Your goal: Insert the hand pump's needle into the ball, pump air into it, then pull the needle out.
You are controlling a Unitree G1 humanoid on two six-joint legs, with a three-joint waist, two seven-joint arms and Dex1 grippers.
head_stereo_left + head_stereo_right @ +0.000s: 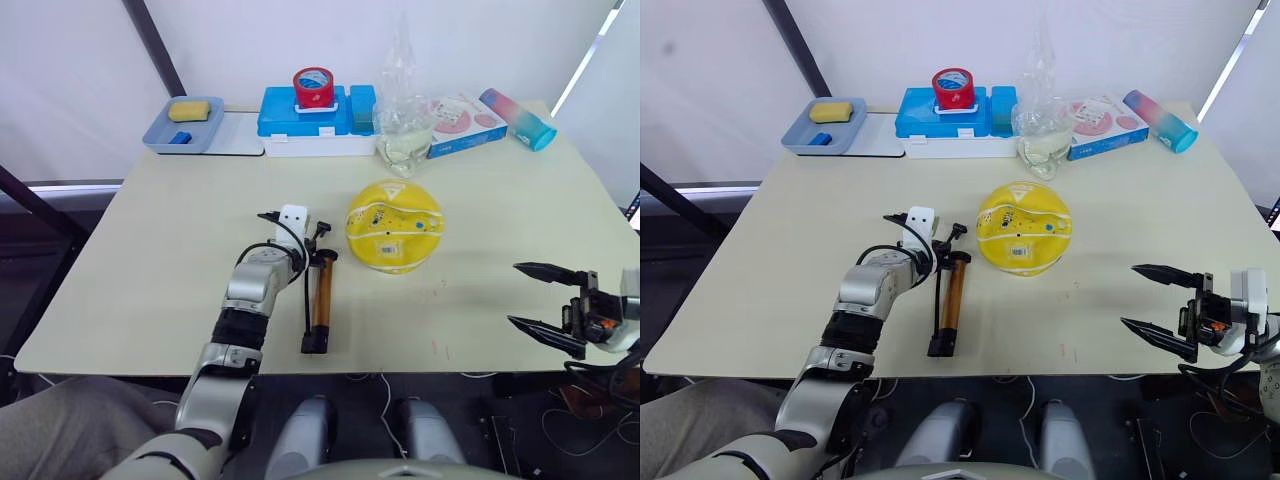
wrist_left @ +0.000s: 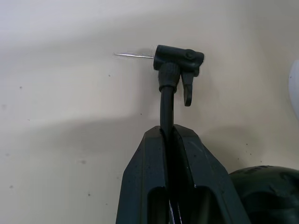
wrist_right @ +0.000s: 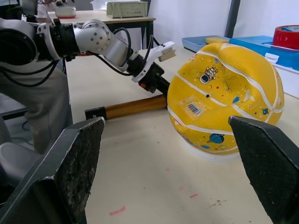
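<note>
Now the left gripper (image 2: 169,140), pinching the hose (image 2: 165,109), should aim the needle (image 2: 134,56) squarely at the ball (image 1: 394,226) while the spread right gripper (image 1: 545,298) stays clear of it.

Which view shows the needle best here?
The left wrist view: the needle sticks out bare from its black fitting, the hose pinched in the left tool. In the eye views it is too thin to tell; the right wrist view hides it behind the ball.

Bare table (image 1: 480,230) lies open between the right gripper (image 1: 548,297) and the ball (image 1: 394,226), while the hand pump (image 1: 320,300) and the left gripper (image 1: 312,236) crowd the ball's other side, and a plastic bag (image 1: 403,125) stands just behind it.
</note>
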